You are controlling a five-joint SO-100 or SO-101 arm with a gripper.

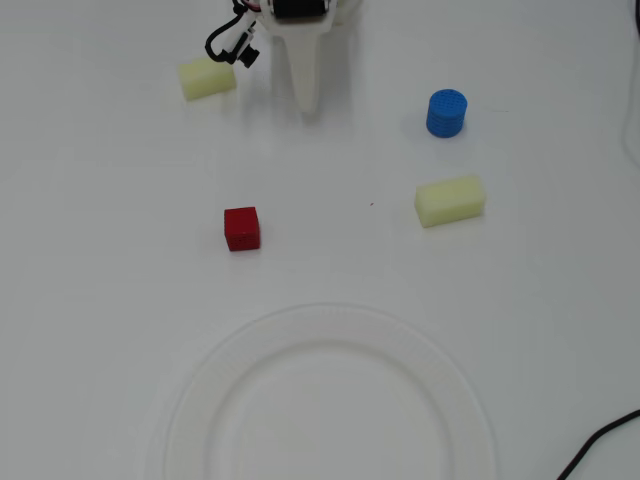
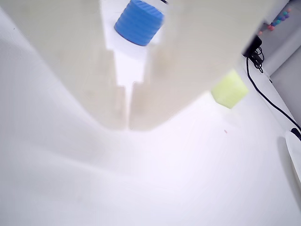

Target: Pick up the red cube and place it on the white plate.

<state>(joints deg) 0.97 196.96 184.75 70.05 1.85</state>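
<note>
In the overhead view the tool [image 1: 306, 100] hangs at the far edge of the white tabletop [image 1: 100, 300], its pale tapered tip pointing toward the near side. In the wrist view the tool [image 2: 128, 123] fills the upper frame as two broad cream fingers [image 2: 70, 61] drawn together at their tips with only a thin seam between them, so it is clenched on nothing.

The red cube [image 1: 242, 228] sits alone on the tabletop, left of centre in the overhead view, apart from the tool and lying between it and the white plate [image 1: 200, 380]. The plate occupies the near middle of that view, its broad rim faint against the surface, and nothing rests on it.

A pale yellow block [image 1: 207, 78] lies just left of the tool at the far side. A blue cylinder [image 1: 446, 113] stands to the right, and a second yellow block [image 1: 450, 200] lies nearer than it. In the wrist view the cylinder [image 2: 139, 22] shows through the gap above the fingertips and a yellow block [image 2: 229, 89] sits to the right. A black cable [image 1: 600, 445] crosses the near right corner.
</note>
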